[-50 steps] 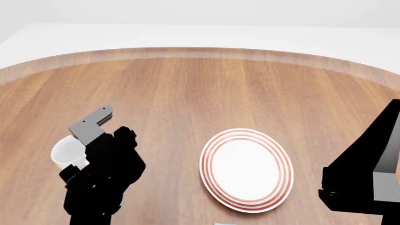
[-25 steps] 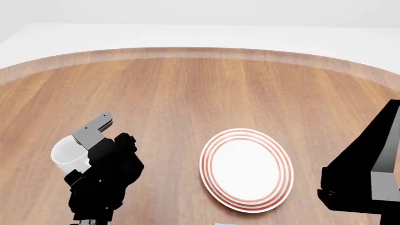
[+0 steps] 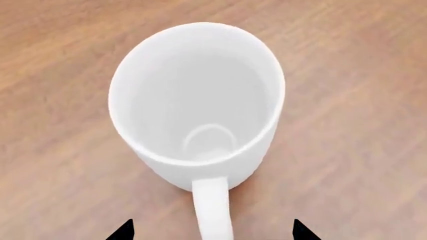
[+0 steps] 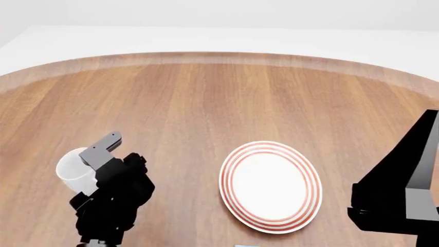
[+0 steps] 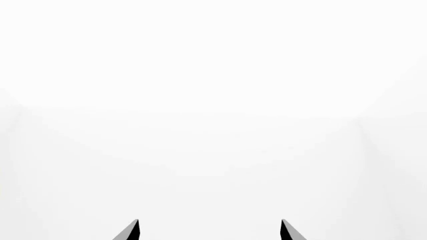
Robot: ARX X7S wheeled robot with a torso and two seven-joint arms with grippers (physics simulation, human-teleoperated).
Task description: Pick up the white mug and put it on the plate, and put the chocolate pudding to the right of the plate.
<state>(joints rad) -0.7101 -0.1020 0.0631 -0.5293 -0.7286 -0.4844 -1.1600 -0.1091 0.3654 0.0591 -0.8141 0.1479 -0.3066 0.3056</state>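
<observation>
The glossy white ceramic mug (image 3: pixel 197 95) stands upright and empty at the left of the brown wooden bench (image 4: pixel 205 98). The left end effector (image 3: pixel 208 231) is released, its tips spread either side of the loop handle (image 3: pixel 213 210). Best to centre on that handle, close squarely, then lift straight up. To the right, the round red-ringed white plate (image 4: pixel 270 185) lies bare. The right end effector (image 5: pixel 210 231) is released, holding nothing.

The plain glossy white ceramic mug (image 3: pixel 197 100) was white inside and out, handle included. The round white plate (image 4: pixel 271 185) carried thin concentric red rings near its rim. The wooden table (image 4: pixel 219 98) showed warm brown streaked grain, paler at its edge.
</observation>
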